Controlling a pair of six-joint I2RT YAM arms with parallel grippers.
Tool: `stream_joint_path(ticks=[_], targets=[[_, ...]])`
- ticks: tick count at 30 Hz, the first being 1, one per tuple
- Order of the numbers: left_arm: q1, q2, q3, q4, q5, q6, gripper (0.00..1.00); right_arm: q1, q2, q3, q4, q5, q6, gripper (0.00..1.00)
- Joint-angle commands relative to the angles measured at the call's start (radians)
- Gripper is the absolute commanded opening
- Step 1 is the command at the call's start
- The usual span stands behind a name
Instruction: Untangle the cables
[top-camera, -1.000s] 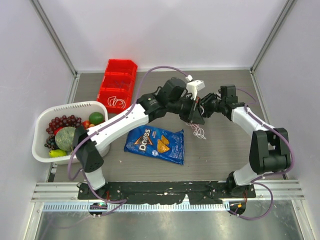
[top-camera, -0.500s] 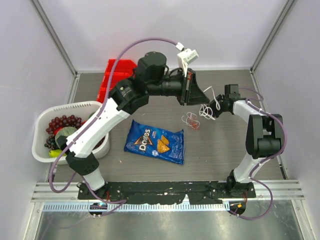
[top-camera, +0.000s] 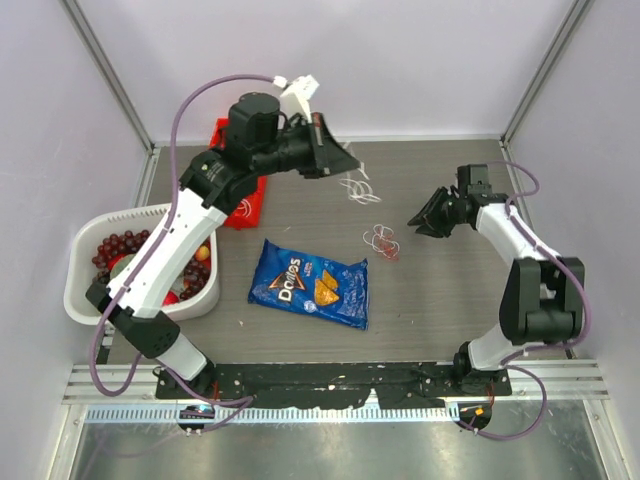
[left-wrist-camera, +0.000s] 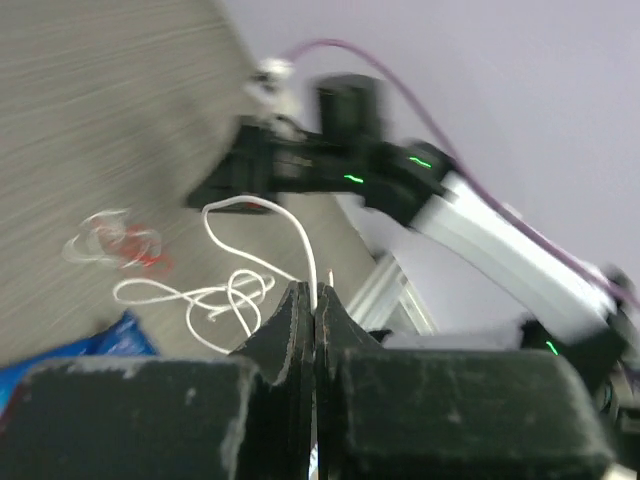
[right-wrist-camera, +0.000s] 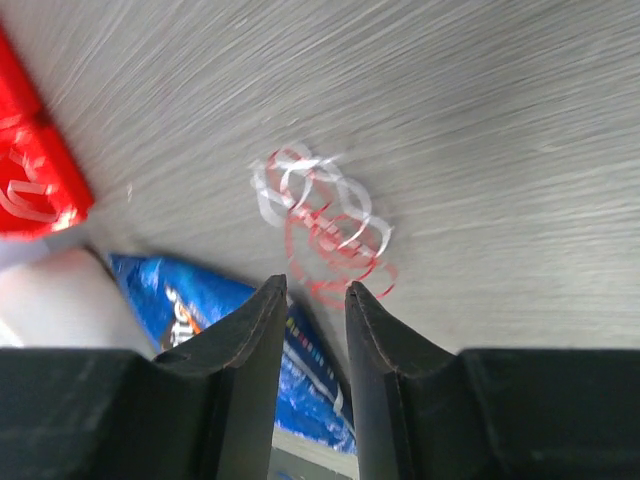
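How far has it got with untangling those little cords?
Partly there. One white cord is free of the pile, pinched in the left hand and held away from the rest. Left to do: the red and whitish loops lie knotted together near the chip bag, and the right hand is open, holding nothing.

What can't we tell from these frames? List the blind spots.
1. Contents of the red bin: in the top view the left arm covers most of it, and the right wrist view cuts it off at the frame edge.
2. Whether the loose red and white cables are knotted together: they are motion-blurred in both wrist views and too small from the top.
3. How much white cable the shut left gripper holds: the end is hidden inside the grip.
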Motion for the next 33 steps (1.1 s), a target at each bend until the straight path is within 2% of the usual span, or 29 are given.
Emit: stream_joint_path(ticks=[1, 3, 5, 13, 18, 22, 27, 33], targets=[[0.175, -0.070, -0.166, -0.013, -0.058, -0.252, 0.00, 0.103, -0.161, -0.049, -0.074, -0.033, -0.104, 0.36], [0.257, -0.096, -0.267, 0.028, -0.006, -0.332, 0.00, 0.151, -0.209, -0.095, -0.079, -0.028, -0.099, 0.36], [0.314, -0.122, -0.345, 0.070, -0.009, -0.349, 0.00, 0.189, -0.252, -0.129, -0.079, -0.025, -0.090, 0.36], [0.515, -0.120, -0.422, 0.007, -0.275, -0.257, 0.00, 0.196, -0.298, -0.086, -0.142, -0.019, -0.107, 0.36], [0.588, 0.030, -0.289, -0.166, -0.411, -0.188, 0.00, 0.196, -0.308, -0.029, -0.185, -0.013, -0.130, 0.36], [0.621, 0.101, -0.231, -0.165, -0.438, -0.150, 0.00, 0.196, -0.327, -0.022, -0.213, -0.001, -0.153, 0.36], [0.683, 0.174, -0.215, -0.160, -0.403, -0.184, 0.00, 0.197, -0.325, -0.037, -0.226, -0.001, -0.157, 0.36], [0.708, 0.246, -0.206, -0.166, -0.400, -0.182, 0.00, 0.196, -0.327, -0.043, -0.217, -0.001, -0.142, 0.36]])
